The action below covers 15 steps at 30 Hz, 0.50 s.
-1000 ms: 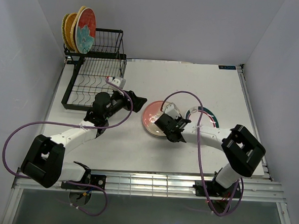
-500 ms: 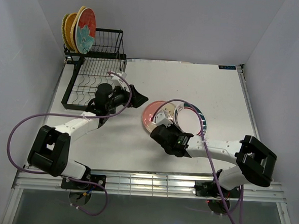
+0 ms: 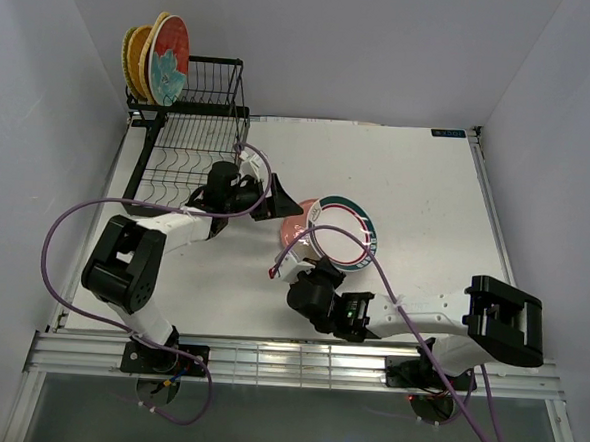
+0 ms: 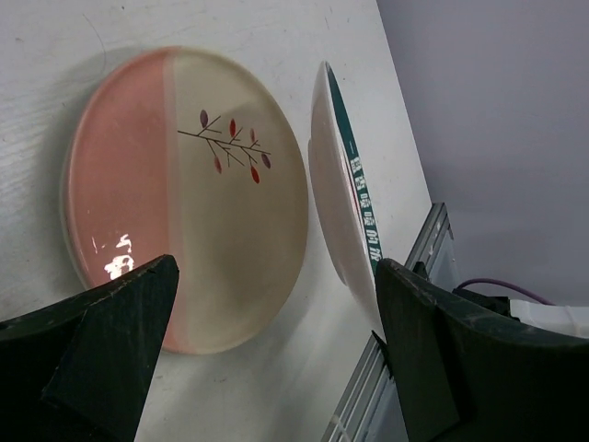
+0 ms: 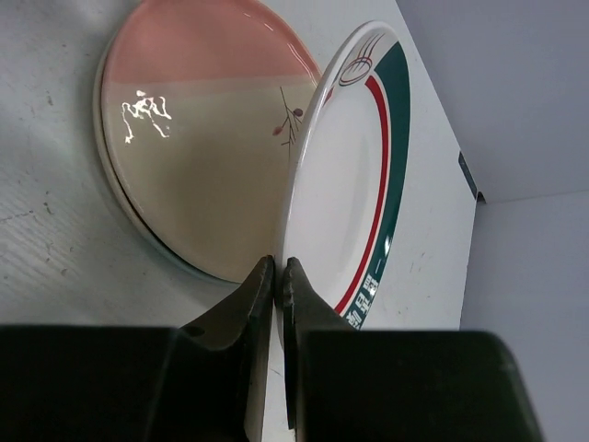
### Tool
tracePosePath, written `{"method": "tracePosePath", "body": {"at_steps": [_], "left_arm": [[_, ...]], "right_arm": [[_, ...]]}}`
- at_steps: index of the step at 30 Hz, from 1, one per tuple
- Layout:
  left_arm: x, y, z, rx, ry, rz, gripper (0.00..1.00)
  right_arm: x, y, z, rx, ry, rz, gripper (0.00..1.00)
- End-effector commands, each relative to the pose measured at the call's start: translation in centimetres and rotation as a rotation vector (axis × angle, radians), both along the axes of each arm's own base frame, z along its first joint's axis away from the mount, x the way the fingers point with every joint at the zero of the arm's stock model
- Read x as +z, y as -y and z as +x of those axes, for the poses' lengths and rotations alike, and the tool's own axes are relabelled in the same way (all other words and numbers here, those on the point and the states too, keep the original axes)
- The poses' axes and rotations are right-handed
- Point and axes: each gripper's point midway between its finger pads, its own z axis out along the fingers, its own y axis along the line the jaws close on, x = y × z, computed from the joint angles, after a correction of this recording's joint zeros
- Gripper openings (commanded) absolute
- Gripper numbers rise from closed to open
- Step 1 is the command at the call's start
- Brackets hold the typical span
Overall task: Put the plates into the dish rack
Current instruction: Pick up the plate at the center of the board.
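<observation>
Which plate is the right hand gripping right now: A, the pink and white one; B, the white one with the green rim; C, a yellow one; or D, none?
B: the right hand pinches the edge of the green-rimmed plate, which is tipped up, while the pink plate lies flat beside it.

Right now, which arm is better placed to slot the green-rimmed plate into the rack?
Probably left: the left end effector is open, facing the upright green-rimmed plate, nearer the dish rack. The right end effector pinches its rim, farther away.
</observation>
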Motion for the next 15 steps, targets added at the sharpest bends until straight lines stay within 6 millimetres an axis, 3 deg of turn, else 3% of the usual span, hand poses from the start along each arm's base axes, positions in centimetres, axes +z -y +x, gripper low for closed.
{"method": "tracePosePath", "body": {"at_steps": [1,6,15], "left_arm": [[1.6,0.7,-0.3,-0.055,-0.012,-0.047,0.98],[2.0,1.2,-1.1,-0.081,-0.001,-0.053,0.98],[0.7,1.8,-1.4,-0.093,-0.042,-0.048,0.98]], "right_arm": [[1.7,-1.1,0.2,-0.001,0.075,0.009,0.08],[1.6,-2.7,-0.5,0.056,0.1,-0.02,0.08],[2.1,-5.2,-2.7,0.175,0.144,-0.027,0.08]]}}
